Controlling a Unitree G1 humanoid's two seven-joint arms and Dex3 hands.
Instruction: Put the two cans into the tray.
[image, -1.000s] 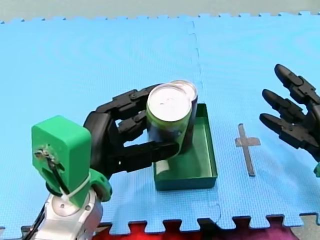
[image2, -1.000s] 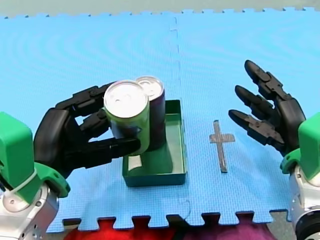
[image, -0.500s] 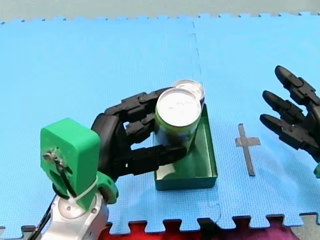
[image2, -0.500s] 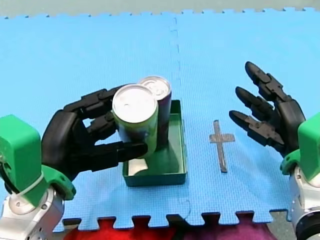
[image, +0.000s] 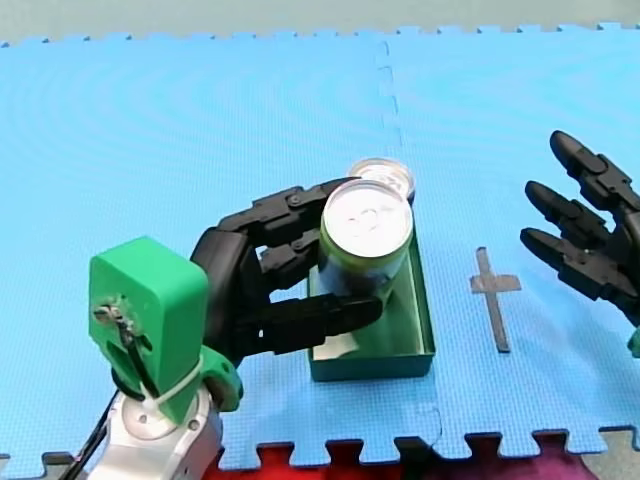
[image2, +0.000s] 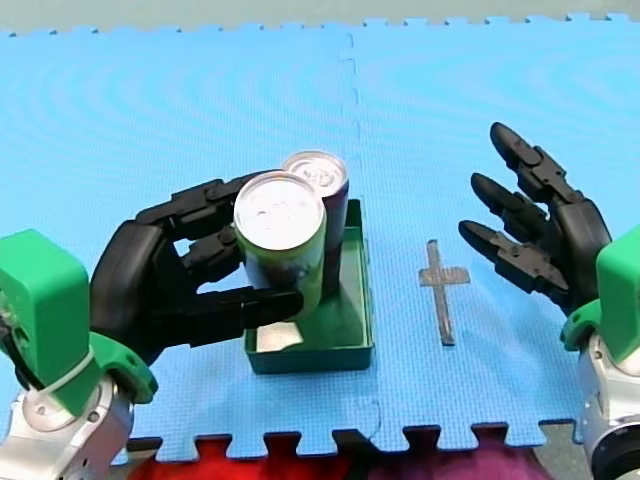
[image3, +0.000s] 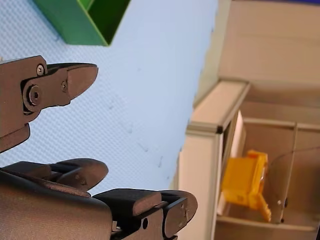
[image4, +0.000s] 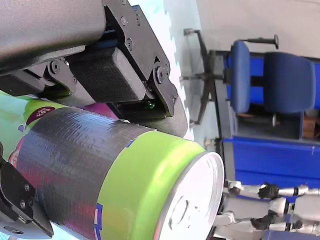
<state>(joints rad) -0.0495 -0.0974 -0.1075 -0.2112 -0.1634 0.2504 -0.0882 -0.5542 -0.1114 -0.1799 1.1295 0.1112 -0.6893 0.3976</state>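
Observation:
My left hand is shut on a green and dark can, holding it upright over the left part of the green tray. The same can fills the second wrist view between black fingers. A second, dark can stands upright in the far end of the tray, right behind the held one. My right hand hovers to the right of the tray, holding nothing. The first wrist view looks past black fingertips at a corner of the tray.
Blue foam mats cover the surface, with a seam running back from the tray. A grey tape cross lies between the tray and the right hand. The mat's jigsaw edge runs along the front.
My left hand has carried the held can to the right and a little forward, still over the left part of the tray. The right hand has stayed where it was.

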